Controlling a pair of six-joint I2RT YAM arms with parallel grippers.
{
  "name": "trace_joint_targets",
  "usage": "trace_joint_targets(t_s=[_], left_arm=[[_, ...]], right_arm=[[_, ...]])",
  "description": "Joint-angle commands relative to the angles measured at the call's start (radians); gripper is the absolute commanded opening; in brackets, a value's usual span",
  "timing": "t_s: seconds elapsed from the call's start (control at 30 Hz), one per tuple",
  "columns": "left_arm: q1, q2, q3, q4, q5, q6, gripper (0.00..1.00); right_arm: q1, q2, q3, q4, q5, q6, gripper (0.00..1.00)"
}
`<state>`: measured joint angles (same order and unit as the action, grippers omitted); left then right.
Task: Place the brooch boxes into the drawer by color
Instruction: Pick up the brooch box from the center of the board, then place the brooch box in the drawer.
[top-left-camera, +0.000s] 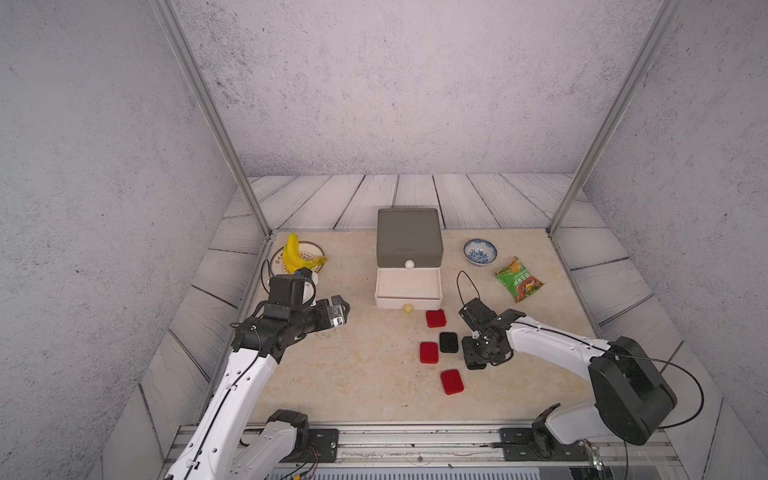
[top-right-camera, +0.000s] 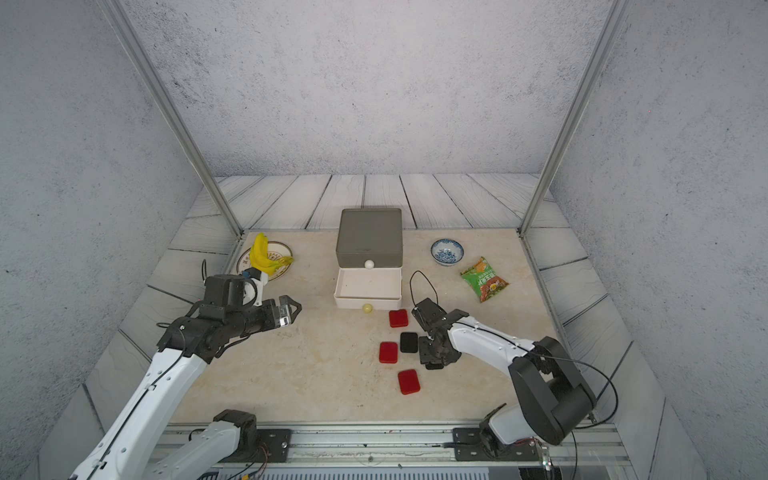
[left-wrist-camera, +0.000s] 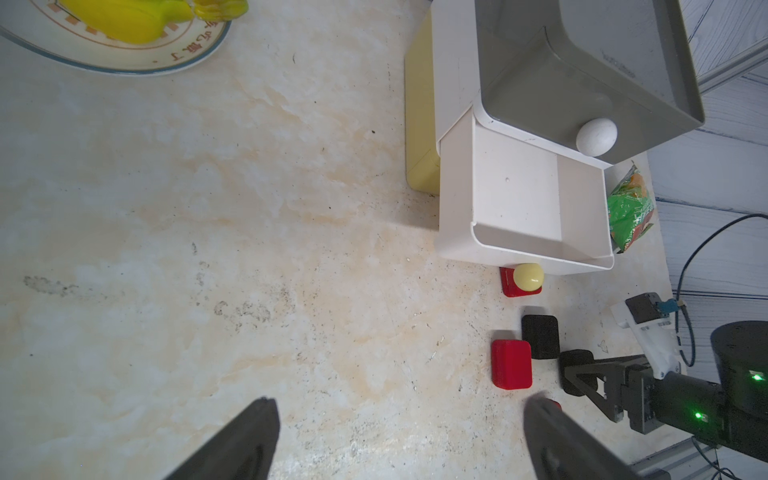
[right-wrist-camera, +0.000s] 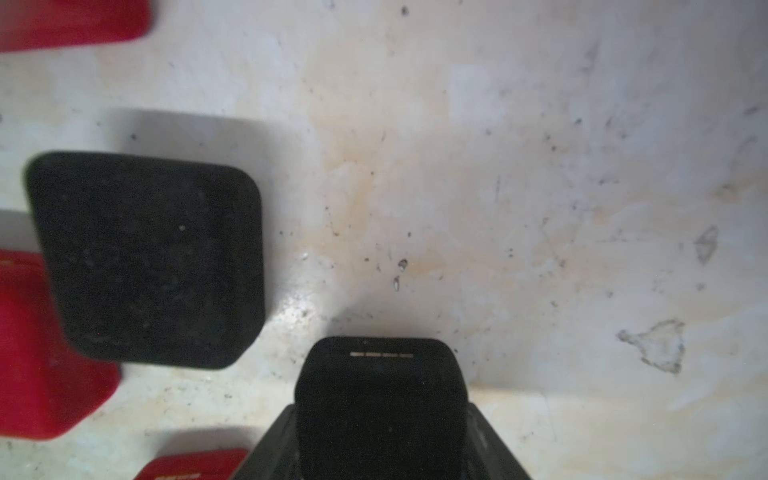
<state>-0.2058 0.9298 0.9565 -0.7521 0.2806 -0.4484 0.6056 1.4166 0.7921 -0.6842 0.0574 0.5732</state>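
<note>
**Top views.** The right gripper (top-left-camera: 475, 356) points down at the cream marbled tabletop (top-left-camera: 353, 374), set over the gripped black box (top-left-camera: 476, 366), a flat, velvety, rounded-square brooch box. Just beside this gripper, toward the other arm, lies the loose black box (top-left-camera: 449, 342) of the same make, with three red velvety boxes (top-left-camera: 429, 352) around it. Ahead of the gripper stands the cube-shaped three-tier drawer chest (top-left-camera: 409, 245), with its white middle tier (top-left-camera: 409, 302) pulled out and empty. The left gripper (top-left-camera: 338, 311) hovers well apart from every box. Behind it a yellow banana (top-left-camera: 293, 253) rests on a plate (top-left-camera: 316, 249). A blue-patterned bowl (top-left-camera: 480, 251) and a green snack bag (top-left-camera: 519, 279) lie beyond the right gripper.

**Left wrist view.** The left gripper (left-wrist-camera: 401, 401) has its jaws spread wide with nothing between them. The open white tier is ahead of it.

**Right wrist view.** The jaws stand against both flanks of the gripped black box (right-wrist-camera: 380, 399) with no gap showing. This looks like a grip, with the box low at the tabletop. The loose black box (right-wrist-camera: 145, 262) sits near one jaw but apart from it.

**Step in hand.** A black box is being grasped. The next move calls for a straight lift clear of the neighbouring box, a carry ahead over the tier's front wall, and a release inside. No navy box is in view.
</note>
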Motion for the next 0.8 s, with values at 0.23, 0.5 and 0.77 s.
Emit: trace_joint_targets(t_s=[0.23,0.5,0.77], left_arm=[[-0.003,-0.016,-0.001,0.003,-0.005,0.015,0.98],[-0.004,-0.027,0.01,0.001,-0.001,0.008,0.98],[-0.003,-0.049,0.016,-0.03,-0.024,0.024,0.98]], right_arm=[[0.0,-0.195,0.277,-0.088,0.0,-0.093,0.41],[0.08,0.029,0.573,-0.031,-0.076,-0.131,0.4],[0.148,0.258,0.789,0.024,-0.091,-0.106,0.39]])
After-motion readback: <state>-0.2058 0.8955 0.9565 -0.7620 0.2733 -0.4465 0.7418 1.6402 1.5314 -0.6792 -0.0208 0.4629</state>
